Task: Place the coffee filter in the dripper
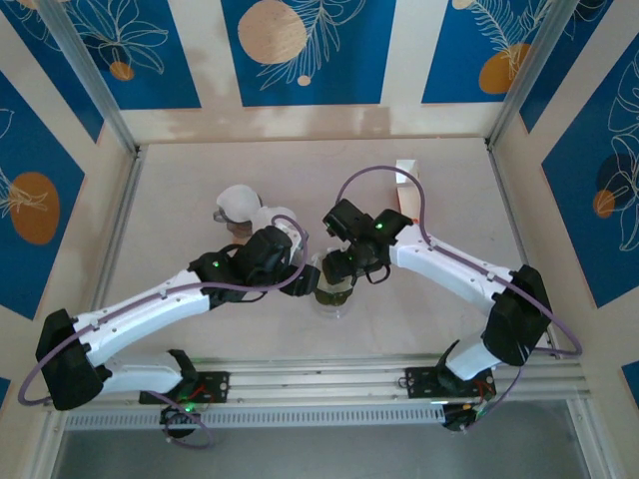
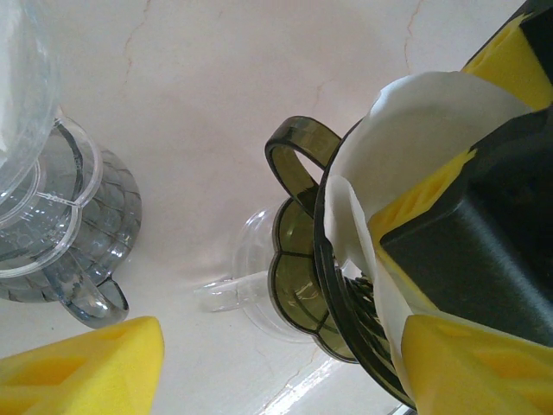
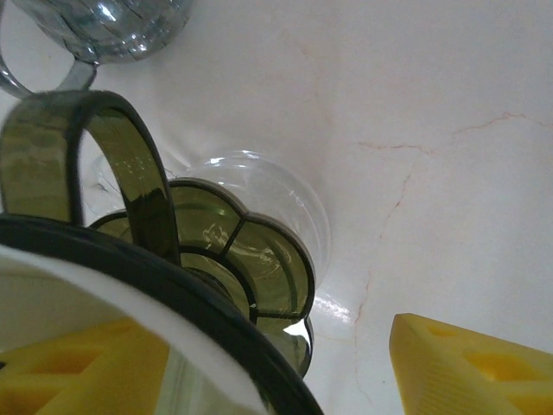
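You are at the seating step. The coffee filter stands inside the olive dripper. Its white edge rises above the rim, so it looks placed but perhaps not pressed fully down.

Your right gripper straddles that rim with its jaws spread wide. One pad is inside the paper cone and the other hangs outside, apart from the dripper wall, so it clamps nothing.

Your left gripper is also spread wide and holds nothing. The dripper sits between its pads, close to one and well apart from the other. A grey glass dripper stands beyond that farther pad.

Next, I judge, you should lift the right gripper straight up out of the cone without dragging the paper. Have the left gripper ready to steady the dripper.
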`<state>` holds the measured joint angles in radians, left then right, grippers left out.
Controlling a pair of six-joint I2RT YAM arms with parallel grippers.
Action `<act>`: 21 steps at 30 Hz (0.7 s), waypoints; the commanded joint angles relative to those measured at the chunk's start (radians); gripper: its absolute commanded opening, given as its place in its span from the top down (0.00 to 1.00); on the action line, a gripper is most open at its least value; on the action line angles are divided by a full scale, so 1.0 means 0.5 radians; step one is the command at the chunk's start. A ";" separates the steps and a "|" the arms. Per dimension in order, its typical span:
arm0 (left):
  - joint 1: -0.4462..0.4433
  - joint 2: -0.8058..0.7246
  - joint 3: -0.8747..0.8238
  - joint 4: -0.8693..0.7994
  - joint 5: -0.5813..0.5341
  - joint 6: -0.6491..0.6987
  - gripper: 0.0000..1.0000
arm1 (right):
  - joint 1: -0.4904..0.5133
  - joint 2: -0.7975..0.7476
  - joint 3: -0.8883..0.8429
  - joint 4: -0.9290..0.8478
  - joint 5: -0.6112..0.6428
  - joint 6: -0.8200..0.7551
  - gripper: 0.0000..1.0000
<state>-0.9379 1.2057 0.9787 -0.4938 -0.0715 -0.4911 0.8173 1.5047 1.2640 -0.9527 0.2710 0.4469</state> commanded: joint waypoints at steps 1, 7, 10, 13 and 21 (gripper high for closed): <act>0.013 -0.021 -0.015 0.031 0.030 -0.012 0.27 | 0.016 0.034 -0.043 0.014 0.010 -0.012 0.31; 0.014 -0.027 -0.027 0.037 0.031 -0.021 0.27 | 0.034 0.060 -0.083 0.044 0.024 -0.001 0.31; 0.016 -0.032 -0.027 0.039 0.033 -0.024 0.27 | 0.040 0.067 -0.103 0.055 0.039 0.005 0.31; 0.017 -0.056 -0.029 0.042 0.030 -0.030 0.24 | 0.044 0.069 -0.119 0.063 0.055 0.015 0.31; 0.020 -0.162 -0.054 0.139 -0.005 -0.019 0.11 | 0.060 0.082 -0.138 0.080 0.079 0.033 0.31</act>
<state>-0.9363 1.1439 0.9562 -0.4580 -0.0719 -0.5026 0.8387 1.5299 1.2133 -0.9203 0.2928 0.4480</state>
